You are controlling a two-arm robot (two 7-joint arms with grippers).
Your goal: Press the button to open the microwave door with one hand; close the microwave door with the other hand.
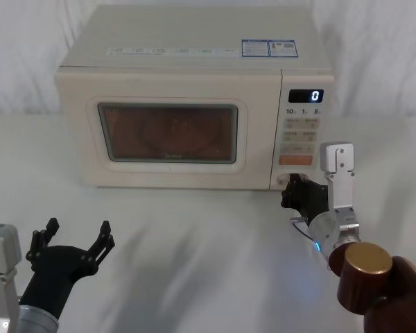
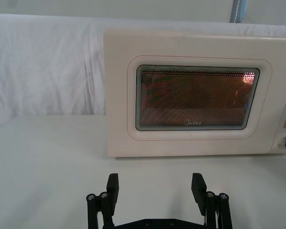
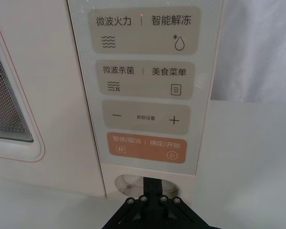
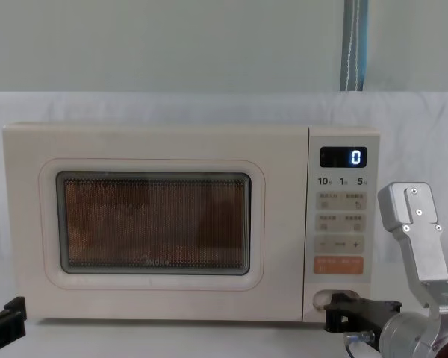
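Note:
The cream microwave (image 1: 194, 62) stands at the back of the table, and its display (image 1: 306, 96) shows "0". Its door (image 1: 170, 132) lies flush with the front, and the window (image 4: 153, 224) glows orange inside. My right gripper (image 3: 152, 181) is shut, and its joined tips rest against the pill-shaped button (image 3: 127, 183) at the foot of the control panel (image 3: 145, 86). From the chest, the right gripper (image 4: 334, 309) sits just below and in front of the button (image 4: 325, 295). My left gripper (image 1: 76, 236) hangs open low over the table at the near left, well short of the door (image 2: 195, 102).
An orange key (image 3: 147, 148) sits right above the button. The white-covered table (image 1: 194, 243) has free room between the two arms in front of the microwave. A white cloth backdrop (image 2: 43, 67) hangs behind.

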